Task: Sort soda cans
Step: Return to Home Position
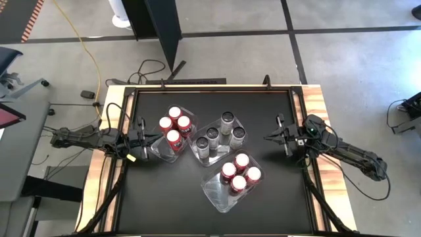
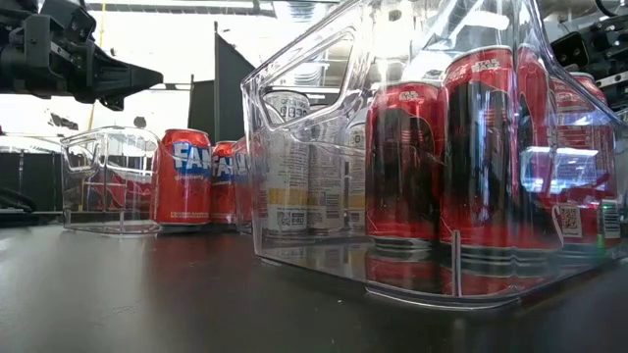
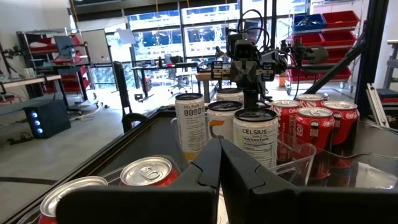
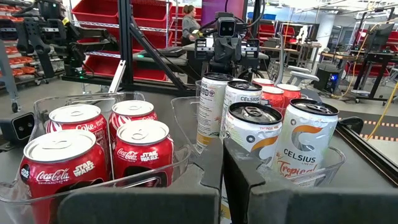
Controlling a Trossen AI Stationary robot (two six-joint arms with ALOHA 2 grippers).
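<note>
Three clear trays hold upright soda cans. The left tray [image 1: 156, 149] holds red cans [image 1: 175, 125]. The middle tray [image 1: 198, 155] holds silver-grey cans with dark tops [image 1: 219, 134]. The near-right tray [image 1: 218, 195] holds more red cans [image 1: 239, 174]. My left gripper [image 1: 145, 136] hovers shut at the left tray's left end, raised above the table [image 2: 147, 75]; its shut fingertips [image 3: 221, 149] point over the red tops [image 3: 145, 170] toward the silver cans [image 3: 255, 134]. My right gripper [image 1: 267, 137] hangs shut to the right of the middle tray, fingertips [image 4: 222, 146] facing the silver cans [image 4: 249, 127] and red cans [image 4: 78, 146].
The black table top [image 1: 164, 197] has a raised frame and wooden side rails [image 1: 325, 112]. Bare table lies along the near edge and in the far right corner. Beyond the table there are shelves with red bins [image 4: 99, 37] and a person [image 4: 189, 22] far off.
</note>
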